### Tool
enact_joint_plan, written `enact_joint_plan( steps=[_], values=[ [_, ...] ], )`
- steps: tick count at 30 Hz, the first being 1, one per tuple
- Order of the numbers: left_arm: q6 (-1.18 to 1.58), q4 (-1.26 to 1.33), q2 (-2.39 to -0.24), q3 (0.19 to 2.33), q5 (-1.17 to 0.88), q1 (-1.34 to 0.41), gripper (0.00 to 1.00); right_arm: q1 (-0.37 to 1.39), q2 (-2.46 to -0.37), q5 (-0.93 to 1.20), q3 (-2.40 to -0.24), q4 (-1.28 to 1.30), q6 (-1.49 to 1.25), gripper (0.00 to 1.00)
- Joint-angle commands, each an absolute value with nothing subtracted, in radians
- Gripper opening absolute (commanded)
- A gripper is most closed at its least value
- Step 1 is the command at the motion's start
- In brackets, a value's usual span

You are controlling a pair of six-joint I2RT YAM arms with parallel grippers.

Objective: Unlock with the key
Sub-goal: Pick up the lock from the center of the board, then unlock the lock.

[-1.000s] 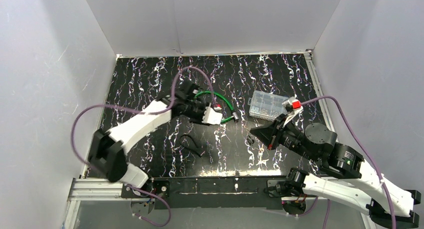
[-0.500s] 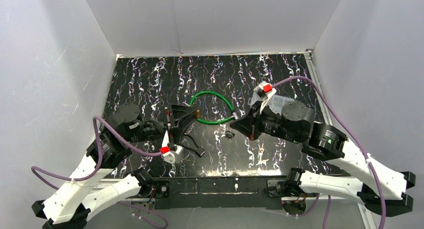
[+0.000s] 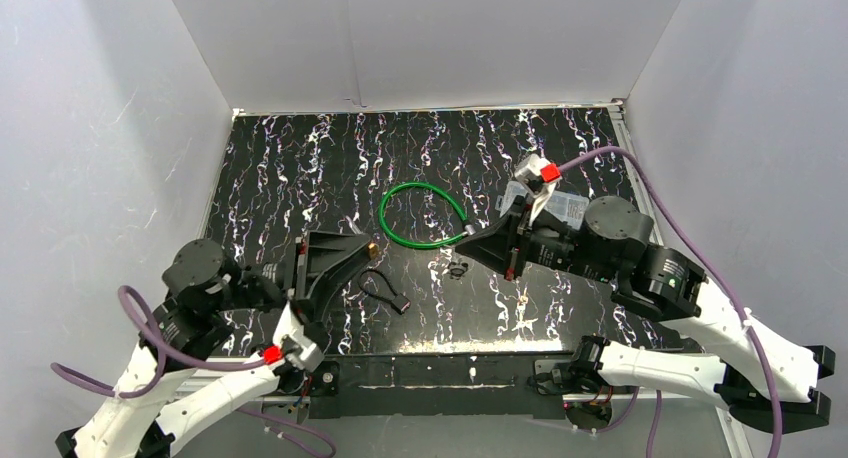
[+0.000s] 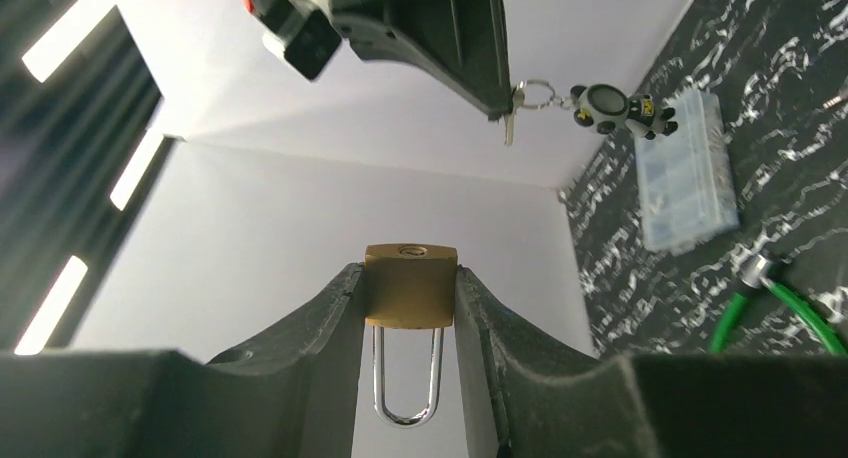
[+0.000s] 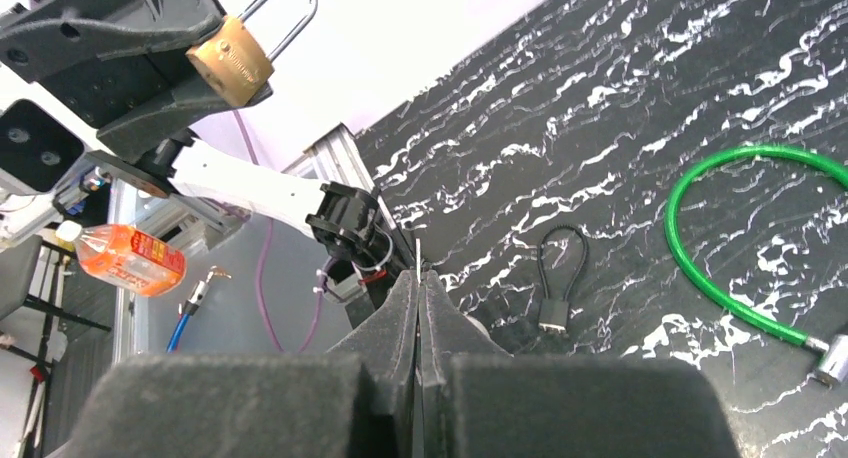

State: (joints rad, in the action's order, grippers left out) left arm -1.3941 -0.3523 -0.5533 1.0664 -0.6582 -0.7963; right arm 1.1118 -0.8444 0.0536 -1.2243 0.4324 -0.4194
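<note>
Inside the left tool (image 4: pixel 410 276) sits a squarish brass padlock (image 4: pixel 410 290).

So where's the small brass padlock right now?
In the left wrist view the brass padlock is clamped between the left gripper's fingers, left of the green cable loop, facing the silver key in the right gripper.

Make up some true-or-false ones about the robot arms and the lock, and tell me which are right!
The padlock is pinched between the left jaws. True.
The key is in the padlock. False: the right jaws hold it in the air, apart from the padlock.
The green cable lies on the table. True.
The clear box is in the right jaws. False: it lies on the table.
</note>
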Motion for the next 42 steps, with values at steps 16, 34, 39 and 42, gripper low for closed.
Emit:
enact_joint_plan(
  steps=[16, 34, 39, 42],
  values=[
    [-1.428, -0.255, -0.579, 1.155, -0.916, -0.801, 0.00, 1.110, -0.842, 0.162, -1.267, 0.286, -0.373, 0.01],
    [-1.391, -0.728, -0.789, 1.307, -0.338, -0.807, 0.00, 1.112, -0.982, 0.069, -1.384, 0.345, -0.353, 0.01],
    [-1.404, -0.723, -0.780, 1.296, -0.287, -0.815, 0.00, 1.124, -1.055, 0.045, -1.422, 0.342, -0.361, 0.01],
    [-1.407, -0.710, -0.764, 1.288, -0.295, -0.816, 0.00, 1.134, -1.087, 0.034, -1.432, 0.324, -0.370, 0.01]
  ],
)
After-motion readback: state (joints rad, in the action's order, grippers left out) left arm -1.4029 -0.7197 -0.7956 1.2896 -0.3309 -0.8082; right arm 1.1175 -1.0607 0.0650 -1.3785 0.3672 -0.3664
